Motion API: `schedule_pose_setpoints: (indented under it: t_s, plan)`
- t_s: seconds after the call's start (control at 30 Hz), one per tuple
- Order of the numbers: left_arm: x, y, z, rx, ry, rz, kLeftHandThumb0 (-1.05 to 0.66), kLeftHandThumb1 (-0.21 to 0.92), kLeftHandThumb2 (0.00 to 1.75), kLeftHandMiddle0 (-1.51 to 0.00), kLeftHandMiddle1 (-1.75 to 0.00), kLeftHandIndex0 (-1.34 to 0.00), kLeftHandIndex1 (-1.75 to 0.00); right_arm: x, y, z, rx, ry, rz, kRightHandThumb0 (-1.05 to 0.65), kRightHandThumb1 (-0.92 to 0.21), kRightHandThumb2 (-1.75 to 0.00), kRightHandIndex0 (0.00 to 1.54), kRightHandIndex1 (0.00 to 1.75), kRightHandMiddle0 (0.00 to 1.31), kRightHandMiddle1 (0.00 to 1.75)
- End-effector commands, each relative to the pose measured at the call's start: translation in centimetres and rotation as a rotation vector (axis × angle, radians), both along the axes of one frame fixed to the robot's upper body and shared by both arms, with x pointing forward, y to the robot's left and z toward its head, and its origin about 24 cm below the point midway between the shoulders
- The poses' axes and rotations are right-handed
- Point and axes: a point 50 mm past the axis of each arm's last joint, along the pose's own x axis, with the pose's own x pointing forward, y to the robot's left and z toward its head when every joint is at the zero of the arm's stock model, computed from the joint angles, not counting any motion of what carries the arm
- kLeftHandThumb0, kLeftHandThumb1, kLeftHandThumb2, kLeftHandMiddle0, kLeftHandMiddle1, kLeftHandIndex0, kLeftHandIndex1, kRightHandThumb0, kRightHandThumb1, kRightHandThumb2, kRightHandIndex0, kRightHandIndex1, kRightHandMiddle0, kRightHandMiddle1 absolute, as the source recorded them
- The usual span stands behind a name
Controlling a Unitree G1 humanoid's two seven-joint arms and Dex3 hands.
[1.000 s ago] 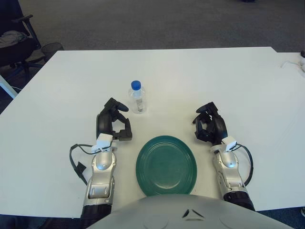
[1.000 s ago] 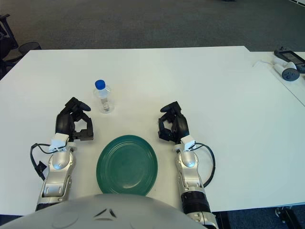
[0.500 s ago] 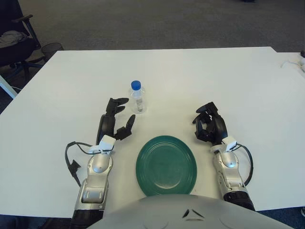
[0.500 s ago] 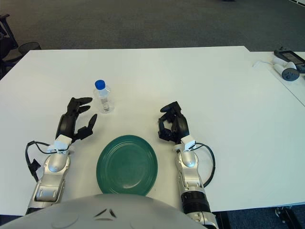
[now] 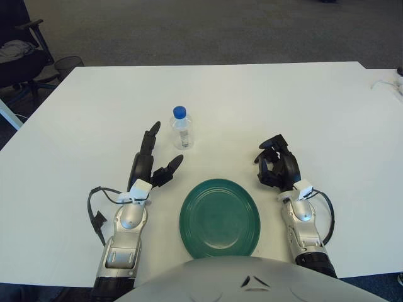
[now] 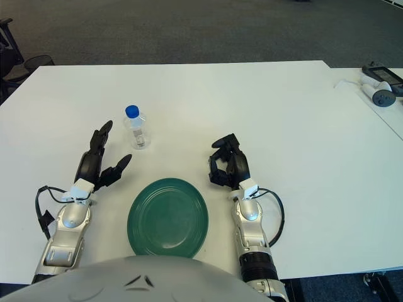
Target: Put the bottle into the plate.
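A small clear bottle point(image 5: 181, 129) with a blue cap stands upright on the white table point(image 5: 283, 100). A round dark green plate point(image 5: 220, 218) lies near the front edge, nothing on it. My left hand point(image 5: 157, 156) is just short of the bottle, to its front left, with its fingers spread open and apart from the bottle. My right hand point(image 5: 275, 165) shows to the right of the plate, fingers curled and holding nothing.
A white cable and small devices point(image 6: 378, 88) lie at the far right edge. A dark office chair point(image 5: 22, 56) stands off the table's far left corner. Grey carpet runs behind the table.
My left hand has uncurled from a fist into a spread, open pose and reached slightly forward toward the bottle. The right hand, bottle and plate have not moved.
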Motion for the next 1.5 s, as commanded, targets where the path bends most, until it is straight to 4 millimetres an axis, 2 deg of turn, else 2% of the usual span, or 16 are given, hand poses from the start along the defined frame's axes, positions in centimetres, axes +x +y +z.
schedule_pose_setpoints:
  t_s: [0.0, 0.13, 0.37, 0.6, 0.83, 1.2, 1.33, 1.47]
  plan:
    - [-0.1, 0.2, -0.2, -0.024, 0.011, 0.016, -1.05, 0.91, 0.19, 0.0, 0.0, 0.0, 0.0, -1.6, -0.3, -2.6, 0.005, 0.151, -0.007, 0.0, -0.58, -1.01, 0.47, 1.7, 0.17, 1.75]
    - [-0.1, 0.2, -0.2, -0.036, 0.003, -0.002, -1.05, 0.92, 0.21, 0.0, 0.0, 0.0, 0.0, -1.6, -0.3, -2.7, 0.003, 0.154, -0.007, 0.0, -0.57, -1.02, 0.46, 1.71, 0.17, 1.75]
    - [0.1, 0.4, -0.4, -0.072, -0.004, -0.062, -1.05, 0.92, 0.41, 0.0, 0.0, 0.0, 0.0, -1.5, -0.4, -2.6, 0.006, 0.153, -0.011, 0.0, -0.57, -1.02, 0.47, 1.71, 0.18, 1.75]
    - [1.0, 0.8, -0.9, -0.087, -0.002, -0.075, -1.05, 0.92, 0.5, 0.0, 0.0, 0.0, 0.0, -1.5, -0.3, -2.6, 0.004, 0.153, -0.014, 0.0, -0.56, -1.03, 0.48, 1.69, 0.18, 1.75]
    - [2.3, 0.3, -0.9, -0.106, 0.005, -0.072, -1.05, 0.92, 0.48, 0.0, 0.0, 0.0, 0.0, -1.4, -0.3, -2.5, 0.005, 0.16, -0.011, 0.0, -0.56, -1.04, 0.48, 1.69, 0.19, 1.75]
    - [4.9, -0.3, -1.3, -0.038, 0.08, 0.065, -1.05, 0.92, 0.44, -0.03, -0.02, -0.03, -0.02, -1.4, -0.3, -2.5, 0.016, 0.15, -0.009, 0.0, -0.56, -1.04, 0.48, 1.7, 0.18, 1.75]
    - [5.6, -0.4, -1.6, -0.045, 0.089, 0.079, -1.05, 0.92, 0.43, -0.08, -0.08, -0.01, -0.23, -1.4, -0.2, -2.5, 0.019, 0.147, -0.011, 0.0, -0.54, -1.06, 0.49, 1.71, 0.2, 1.75]
    - [6.0, -0.7, -1.6, -0.02, 0.072, 0.085, -1.05, 0.92, 0.36, -0.1, -0.11, 0.0, -0.31, -1.4, -0.2, -2.5, 0.022, 0.146, -0.01, 0.0, -0.53, -1.07, 0.49, 1.71, 0.2, 1.75]
